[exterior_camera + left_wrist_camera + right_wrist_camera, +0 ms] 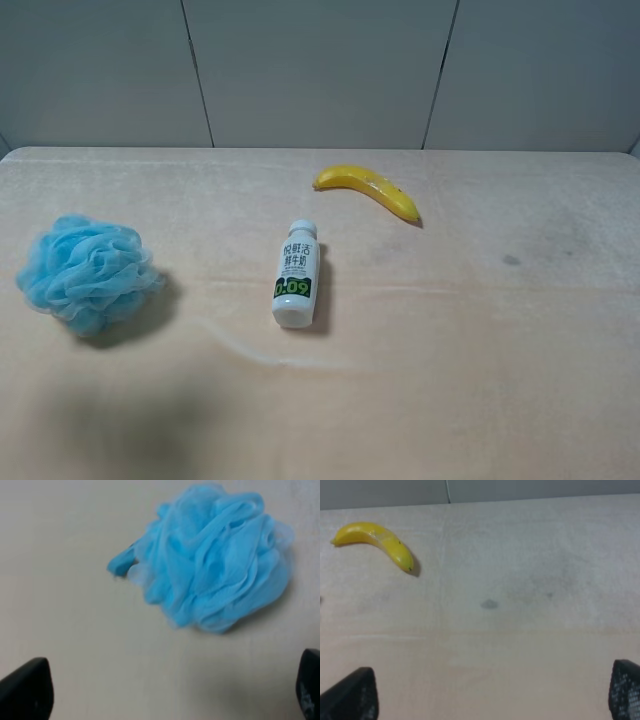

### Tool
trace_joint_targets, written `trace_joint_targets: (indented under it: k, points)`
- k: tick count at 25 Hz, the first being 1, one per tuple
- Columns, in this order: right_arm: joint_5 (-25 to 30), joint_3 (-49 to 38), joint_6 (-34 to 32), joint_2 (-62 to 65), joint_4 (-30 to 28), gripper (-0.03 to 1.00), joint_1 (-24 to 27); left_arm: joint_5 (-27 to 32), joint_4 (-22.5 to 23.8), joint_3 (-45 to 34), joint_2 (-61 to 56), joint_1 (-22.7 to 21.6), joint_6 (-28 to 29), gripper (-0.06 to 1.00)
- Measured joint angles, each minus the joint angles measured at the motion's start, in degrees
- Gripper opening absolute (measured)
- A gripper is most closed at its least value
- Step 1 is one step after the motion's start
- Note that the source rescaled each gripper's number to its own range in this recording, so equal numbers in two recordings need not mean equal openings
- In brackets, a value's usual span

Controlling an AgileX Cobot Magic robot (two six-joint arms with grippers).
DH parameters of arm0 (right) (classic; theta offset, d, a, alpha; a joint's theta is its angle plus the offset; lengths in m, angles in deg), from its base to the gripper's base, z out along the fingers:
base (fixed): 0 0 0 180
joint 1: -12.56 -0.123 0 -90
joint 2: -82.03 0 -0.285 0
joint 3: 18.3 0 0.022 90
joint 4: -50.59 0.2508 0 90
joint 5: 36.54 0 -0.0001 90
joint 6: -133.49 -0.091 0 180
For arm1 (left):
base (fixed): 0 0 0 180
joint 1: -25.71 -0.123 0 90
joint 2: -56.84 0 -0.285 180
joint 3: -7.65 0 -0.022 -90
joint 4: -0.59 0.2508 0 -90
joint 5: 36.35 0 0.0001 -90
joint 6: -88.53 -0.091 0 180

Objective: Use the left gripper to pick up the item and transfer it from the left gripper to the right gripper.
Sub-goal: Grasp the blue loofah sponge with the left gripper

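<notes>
Fluffy light-blue mesh puff (88, 272), ball-shaped, lying at 9 o'clock on the table (450, 400), untouched, left gripper (167, 690) gaping near it, right gripper (487, 692) gaping, empty

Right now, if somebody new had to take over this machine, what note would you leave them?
Left tool: open, empty, blue bath puff lying ahead of it on the table, untouched.
Right tool: open, empty, facing bare table, banana farther off.
Done: nothing picked up yet.
Left to do: grab the puff with the left tool, pass it to the right tool.
</notes>
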Motion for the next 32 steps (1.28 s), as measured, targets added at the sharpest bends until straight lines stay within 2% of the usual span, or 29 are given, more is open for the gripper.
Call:
trace_joint_targets:
  k: [7,13,17,23,25,29,32]
  points:
    - [-0.1,0.0,0.0,0.0,0.0,1.00,0.0,-4.2,0.0,0.3,13.2,5.6,-1.5,0.96]
    - [-0.1,0.0,0.0,0.0,0.0,1.00,0.0,-6.9,1.7,0.3,21.6,5.9,-1.9,0.96]
    - [-0.1,0.0,0.0,0.0,0.0,1.00,0.0,-11.6,3.4,0.3,26.8,5.9,-1.9,0.96]
    - [-0.1,0.0,0.0,0.0,0.0,1.00,0.0,-20.7,3.1,0.4,34.2,5.9,-1.9,0.96]
    - [-0.1,0.0,0.0,0.0,0.0,1.00,0.0,-23.1,2.1,0.4,36.4,5.9,-1.9,0.96]
    - [-0.1,0.0,0.0,0.0,0.0,1.00,0.0,-24.3,-3.2,0.6,40.6,5.9,-1.9,0.94]
    - [-0.1,0.0,0.0,0.0,0.0,1.00,0.0,-23.9,-5.0,0.6,42.9,5.9,-1.9,0.81]
